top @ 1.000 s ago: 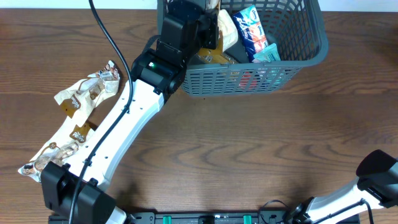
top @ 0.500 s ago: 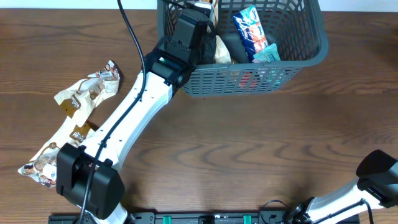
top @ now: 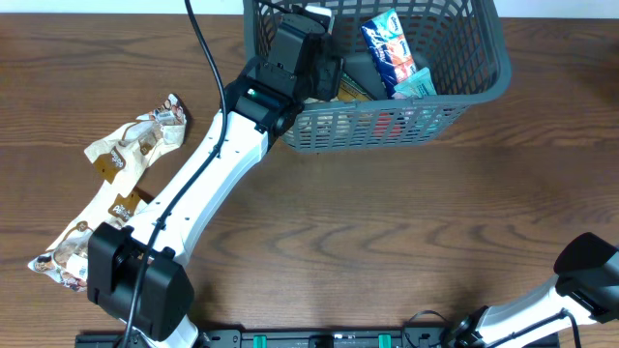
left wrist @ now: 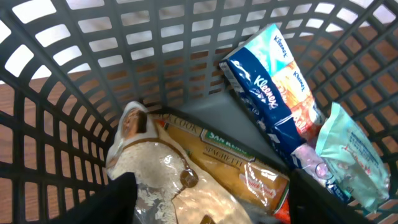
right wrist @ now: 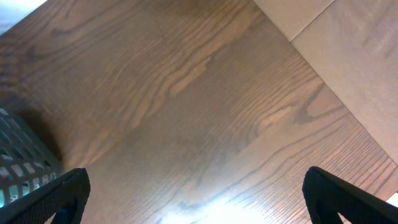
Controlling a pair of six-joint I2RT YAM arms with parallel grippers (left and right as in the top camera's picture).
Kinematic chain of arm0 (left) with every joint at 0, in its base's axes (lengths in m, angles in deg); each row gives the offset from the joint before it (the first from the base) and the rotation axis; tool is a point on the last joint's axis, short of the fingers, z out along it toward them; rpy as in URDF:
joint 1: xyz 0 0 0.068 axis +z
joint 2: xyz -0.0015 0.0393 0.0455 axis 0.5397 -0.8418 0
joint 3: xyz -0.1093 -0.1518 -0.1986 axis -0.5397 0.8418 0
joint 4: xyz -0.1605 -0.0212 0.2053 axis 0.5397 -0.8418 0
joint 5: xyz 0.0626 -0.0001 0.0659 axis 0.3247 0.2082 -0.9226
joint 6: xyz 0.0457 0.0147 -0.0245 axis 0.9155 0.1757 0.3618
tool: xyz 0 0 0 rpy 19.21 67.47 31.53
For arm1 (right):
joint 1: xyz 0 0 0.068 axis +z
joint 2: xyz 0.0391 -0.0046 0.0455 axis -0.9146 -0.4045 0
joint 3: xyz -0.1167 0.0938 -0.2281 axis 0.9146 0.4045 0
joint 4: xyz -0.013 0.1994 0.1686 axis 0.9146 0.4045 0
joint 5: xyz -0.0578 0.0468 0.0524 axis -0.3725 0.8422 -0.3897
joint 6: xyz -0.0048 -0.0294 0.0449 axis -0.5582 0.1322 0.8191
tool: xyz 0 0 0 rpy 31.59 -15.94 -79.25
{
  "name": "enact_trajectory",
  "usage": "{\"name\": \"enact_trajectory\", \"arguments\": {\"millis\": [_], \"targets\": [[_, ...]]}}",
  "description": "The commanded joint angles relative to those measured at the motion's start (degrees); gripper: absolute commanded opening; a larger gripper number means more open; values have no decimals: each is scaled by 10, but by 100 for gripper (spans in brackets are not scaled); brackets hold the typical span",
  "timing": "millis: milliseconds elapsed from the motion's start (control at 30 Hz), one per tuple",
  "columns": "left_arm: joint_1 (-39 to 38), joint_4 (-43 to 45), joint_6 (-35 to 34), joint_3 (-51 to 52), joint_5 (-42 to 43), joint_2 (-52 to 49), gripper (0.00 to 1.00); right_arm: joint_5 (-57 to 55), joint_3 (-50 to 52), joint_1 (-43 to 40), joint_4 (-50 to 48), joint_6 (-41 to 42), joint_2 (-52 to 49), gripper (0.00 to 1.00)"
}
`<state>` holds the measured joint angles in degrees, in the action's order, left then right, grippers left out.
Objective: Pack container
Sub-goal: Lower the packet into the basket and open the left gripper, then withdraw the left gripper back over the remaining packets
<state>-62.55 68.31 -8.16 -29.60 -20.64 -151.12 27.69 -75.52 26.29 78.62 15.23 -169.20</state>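
Observation:
The container (top: 387,126), a dark grey lattice basket, stands at the back of the table. My left gripper (top: 327,70) reaches down into its left end. In the left wrist view the left gripper (left wrist: 211,205) is open. A cream snack packet (left wrist: 161,168) lies loose on the basket (left wrist: 155,37) floor between the fingers, on an orange spaghetti pack (left wrist: 249,171). A blue Kleenex pack (left wrist: 267,93) and a teal packet (left wrist: 351,155) lean at the right. My right gripper (right wrist: 199,205) hangs open over bare wood.
Several cream snack packets (top: 135,140) lie in a trail on the table's left side down to the front left (top: 68,251). The right arm (top: 580,275) sits at the front right corner. A corner of the basket (right wrist: 15,162) shows in the right wrist view.
The left gripper opened and let go of the cream packet, which dropped from above the rim onto the basket floor. The right arm has not moved.

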Motion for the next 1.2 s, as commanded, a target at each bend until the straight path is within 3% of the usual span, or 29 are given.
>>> {"name": "enact_trajectory", "arguments": {"millis": [0,433,667,733,833,1000,1167], "targets": [[5,3,18,-19,-3,14,68,5,2,-2,1,-3,-2,99],[57,-36,73,-135,-8,15,72,5,2,-2,1,-3,-2,99],[76,-102,93,-202,-148,35,78,4,2,-2,1,-3,-2,99],[88,-122,92,-207,-189,50,84,4,2,-2,1,-3,-2,99],[116,-160,92,-207,-218,79,84,4,2,-2,1,-3,-2,99],[186,-235,88,-207,-217,128,94,4,2,-2,0,-3,-2,99],[260,-308,89,-207,-210,158,95,4,2,-2,0,-3,-2,99]]}}
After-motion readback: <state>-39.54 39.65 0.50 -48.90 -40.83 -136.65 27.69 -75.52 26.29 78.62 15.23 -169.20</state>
